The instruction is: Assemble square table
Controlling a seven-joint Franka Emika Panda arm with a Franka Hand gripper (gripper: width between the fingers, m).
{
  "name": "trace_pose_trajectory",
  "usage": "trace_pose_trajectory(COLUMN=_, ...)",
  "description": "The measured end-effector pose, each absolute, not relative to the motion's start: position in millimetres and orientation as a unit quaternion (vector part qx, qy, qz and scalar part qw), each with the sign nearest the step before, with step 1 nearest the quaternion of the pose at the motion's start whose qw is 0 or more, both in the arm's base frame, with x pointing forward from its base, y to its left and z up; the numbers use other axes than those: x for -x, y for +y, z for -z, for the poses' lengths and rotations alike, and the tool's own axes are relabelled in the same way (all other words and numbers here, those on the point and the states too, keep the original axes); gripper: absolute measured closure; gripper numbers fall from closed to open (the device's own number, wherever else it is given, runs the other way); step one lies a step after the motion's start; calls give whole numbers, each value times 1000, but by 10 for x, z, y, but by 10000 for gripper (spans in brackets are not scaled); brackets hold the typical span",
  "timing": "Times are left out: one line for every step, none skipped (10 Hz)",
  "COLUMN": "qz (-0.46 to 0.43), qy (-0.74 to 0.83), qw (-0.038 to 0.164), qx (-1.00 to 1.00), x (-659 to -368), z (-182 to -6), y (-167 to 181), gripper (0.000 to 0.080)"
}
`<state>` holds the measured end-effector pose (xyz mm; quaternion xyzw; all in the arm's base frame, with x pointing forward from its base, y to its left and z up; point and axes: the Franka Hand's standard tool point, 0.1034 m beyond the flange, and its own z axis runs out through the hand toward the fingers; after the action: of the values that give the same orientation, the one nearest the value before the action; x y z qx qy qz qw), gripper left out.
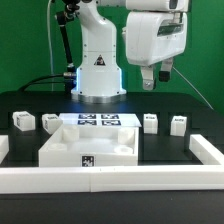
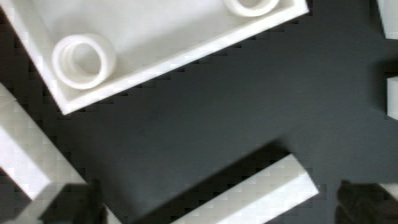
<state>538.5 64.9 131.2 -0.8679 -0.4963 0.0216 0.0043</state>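
Flanking one white slab [image 1: 70, 148] — four leg blocks [image 1: 22, 121], two each side; fingers [image 1: 148, 80] apart.

- I am looking at a plain green wall [image 1: 30, 40] filling the whole back of the exterior view.
- A black table [image 1: 170, 145] is taking up the lower half, and its matte top is giving off no strong glare.
- A low white rail [image 1: 110, 180] is running along the table's near edge, with short arms turning back at both ends.
- The marker board [image 1: 100, 121] is lying flat toward the table's middle.
- Dark cables [image 1: 40, 85] are trailing over the table's far side at the exterior view's left.
- Light is falling soft and even, and I am picking out a distinct dark shadow.
- Through the wrist view I am seeing the same black top filling most of the picture.
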Motion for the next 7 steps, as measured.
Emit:
trace_pose_trajectory(qz=-18, qy=-525, qw=4, qx=851, x=-5368, z=-1275, y=524, gripper=150)
trace_pose_trajectory(qz=-14, qy=-547, qw=3, qx=837, x=-5330, z=-1211, y=338, gripper=150)
trace_pose_trajectory(qz=-17, qy=-593, qw=6, qx=805, x=-5302, z=-1167, y=223, gripper=150)
trace_pose_trajectory(qz=-21, qy=-617, qw=10, qx=787, x=-5295, z=-1136, y=182, gripper=150)
trace_pose_trajectory(qz=-20, qy=-643, qw=10, qx=766, x=-5296, z=-1137, y=187, gripper=150)
trace_pose_trajectory(qz=-20, qy=-662, qw=11, qx=749, x=-5293, z=-1131, y=179, gripper=150)
trace_pose_trajectory(qz=-20, qy=-676, qw=12, qx=736, x=-5291, z=-1127, y=171, gripper=150)
